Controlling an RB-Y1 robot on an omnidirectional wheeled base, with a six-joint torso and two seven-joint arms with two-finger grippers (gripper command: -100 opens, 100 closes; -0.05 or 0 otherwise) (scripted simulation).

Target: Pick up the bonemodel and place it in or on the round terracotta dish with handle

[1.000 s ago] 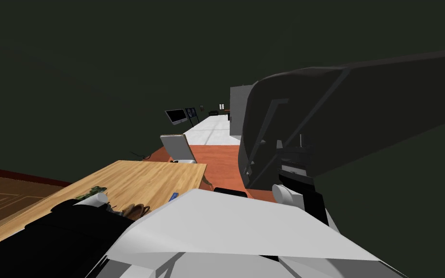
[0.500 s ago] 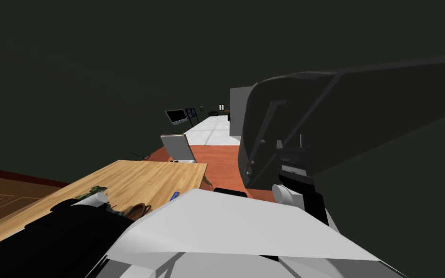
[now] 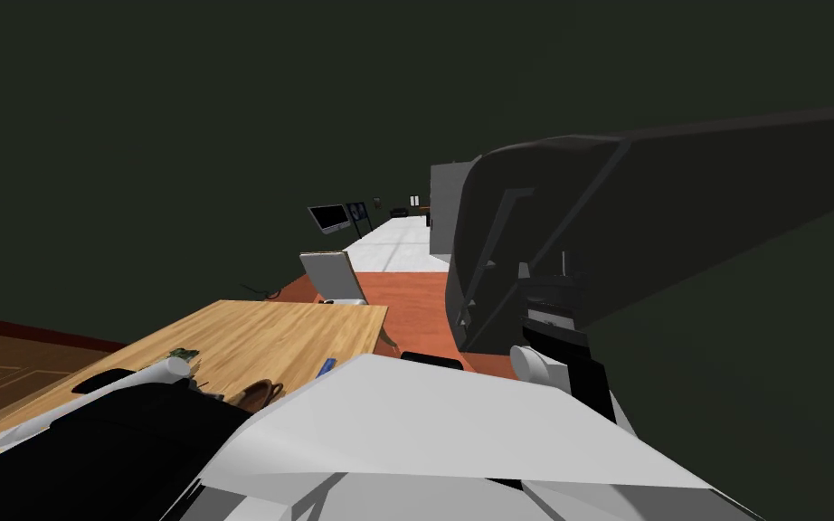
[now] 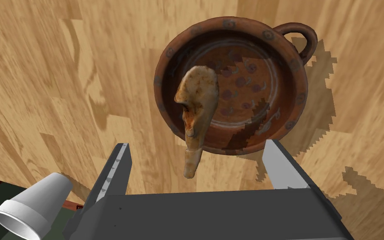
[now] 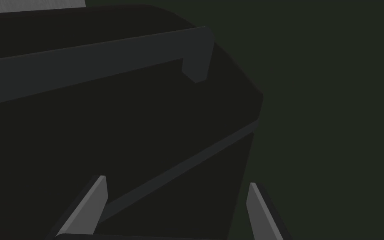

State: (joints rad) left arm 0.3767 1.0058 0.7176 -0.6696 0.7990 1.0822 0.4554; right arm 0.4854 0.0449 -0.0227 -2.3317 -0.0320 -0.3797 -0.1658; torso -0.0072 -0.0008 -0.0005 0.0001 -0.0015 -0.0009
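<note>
While the left gripper (image 4: 195, 143) hangs over the wooden table (image 4: 53, 83), its two fingers (image 4: 118, 171) stand wide apart and grip nothing. Bonemodel (image 4: 197, 104): tan, mottled, broad end inside the round terracotta dish (image 4: 299, 96), narrow end reaching out over the rim toward the gripper and lying between the fingers without touching either. Whether it rests fully on the rim or hangs just above, cannot tell. Dish is brown with painted marks on its floor; its loop handle (image 4: 305, 37) sits on the side away from the gripper. White cup (image 4: 31, 204) stands upright near the table edge, just beside one finger. Right gripper (image 5: 176, 180): fingers parted, empty, facing a large dark form (image 5: 103, 116). Head view shows that arm low beside this form.
</note>
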